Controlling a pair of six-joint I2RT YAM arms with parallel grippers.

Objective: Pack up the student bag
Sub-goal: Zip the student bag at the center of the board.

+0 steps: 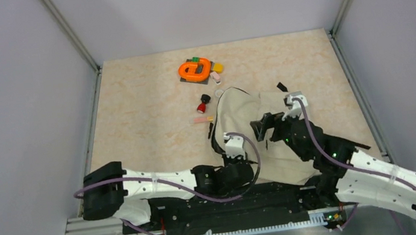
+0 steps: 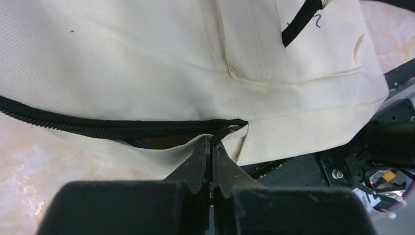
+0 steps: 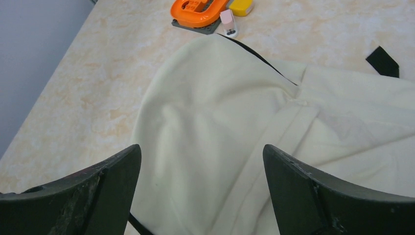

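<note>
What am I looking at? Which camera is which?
Two robot arms, left arm and right arm, bolted at a table's near edge. The wide picture is from a fixed camera above; the other two are from cameras on each wrist. On the table lie a cream student bag, partly unzipped, and small toys beyond it, such as an orange one. The left jaws are shut, pinching the bag at the zipper's end. The right jaws are open above the bag, holding nothing.
</note>
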